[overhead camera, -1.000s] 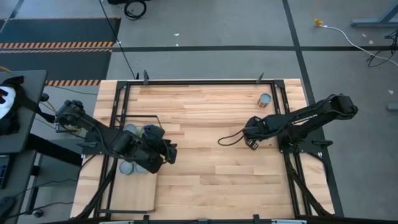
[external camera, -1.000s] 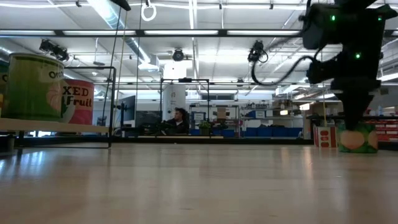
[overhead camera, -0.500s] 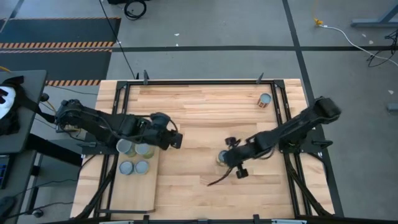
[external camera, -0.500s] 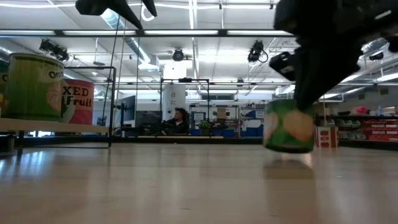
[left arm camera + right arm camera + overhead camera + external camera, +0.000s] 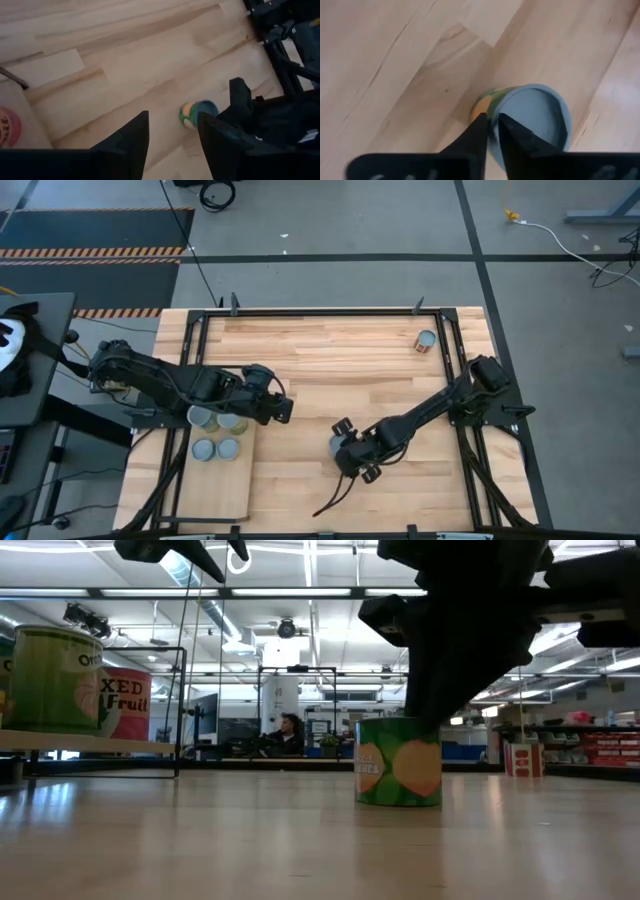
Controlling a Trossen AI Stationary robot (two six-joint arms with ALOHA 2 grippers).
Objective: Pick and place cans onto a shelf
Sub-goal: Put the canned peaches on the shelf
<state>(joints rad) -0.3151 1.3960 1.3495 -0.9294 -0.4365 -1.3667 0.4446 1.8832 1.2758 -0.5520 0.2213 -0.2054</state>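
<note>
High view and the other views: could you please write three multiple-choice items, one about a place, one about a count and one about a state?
1. Where does the green can stand?
A) on the floor
B) on the tabletop
C) on top of another can

2. How many can lids show on the shelf?
A) two
B) four
C) seven

3. How are the left jaws?
A) open and empty
B) shut on a can
C) shut on a cable

Answers:
1 B: the low view shows it upright on the planks.
2 B: the high view shows four lids there.
3 A: the left wrist view shows bare wood between them.
</note>
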